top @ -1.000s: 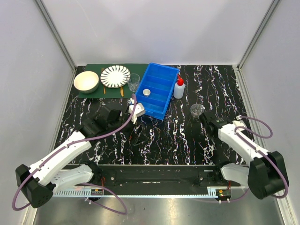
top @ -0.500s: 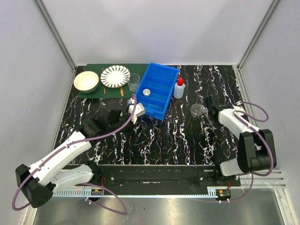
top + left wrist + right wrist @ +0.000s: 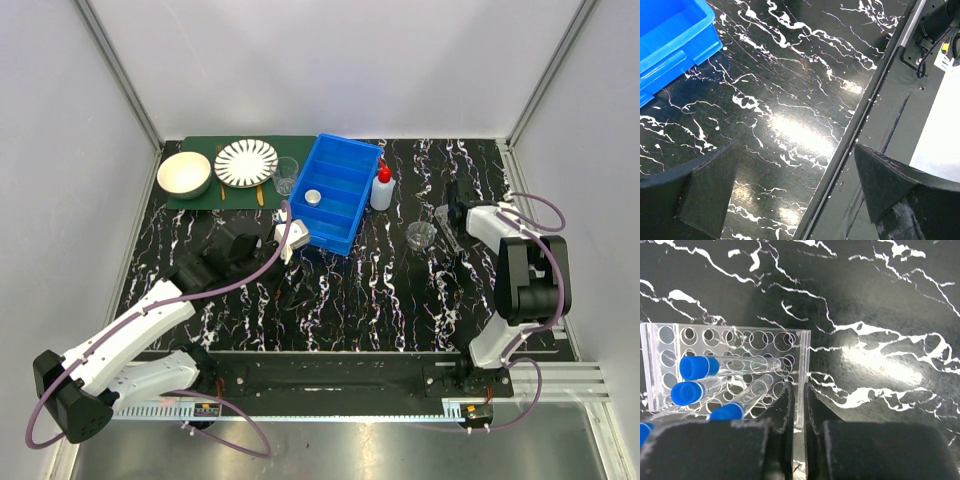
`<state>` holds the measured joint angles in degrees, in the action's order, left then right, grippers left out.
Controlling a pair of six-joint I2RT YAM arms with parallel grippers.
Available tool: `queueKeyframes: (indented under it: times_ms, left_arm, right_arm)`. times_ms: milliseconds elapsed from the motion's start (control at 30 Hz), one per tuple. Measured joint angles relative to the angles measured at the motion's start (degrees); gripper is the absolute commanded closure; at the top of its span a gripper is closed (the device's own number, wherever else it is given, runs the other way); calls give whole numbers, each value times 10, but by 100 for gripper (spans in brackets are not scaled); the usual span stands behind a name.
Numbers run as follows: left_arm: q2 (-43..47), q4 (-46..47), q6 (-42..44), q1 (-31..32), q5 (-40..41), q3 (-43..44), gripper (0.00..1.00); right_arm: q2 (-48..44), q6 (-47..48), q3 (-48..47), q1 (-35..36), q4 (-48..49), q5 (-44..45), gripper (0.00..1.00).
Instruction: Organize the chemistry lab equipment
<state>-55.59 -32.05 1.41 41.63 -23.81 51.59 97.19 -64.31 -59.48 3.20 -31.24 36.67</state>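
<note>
- Now the right tool is pinched shut on the end wall of the rack, over the worktop
- Blue-capped tubes lie tilted in the rack's holes
- Beaker stands near that tool
- Left tool gapes wide, holding nothing, near the bin

Black table, white marble veining. Solid blue bin. Dark green mat. White plate, black radial stripes. Cream bowl. White bottle, red nozzle. Clear rack. Clear tubes, blue caps. White arms, black joints.
</note>
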Motion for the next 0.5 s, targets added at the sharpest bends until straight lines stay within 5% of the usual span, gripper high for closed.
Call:
queueKeyframes:
  times_ms: [433,500]
  left_arm:
    - [-3,0,0,0,1,0,1]
    - [-3,0,0,0,1,0,1]
  right_arm:
    - [49,52,-57,-26,35,-29,100]
    - [50,59,-59,-26,36,-34,84]
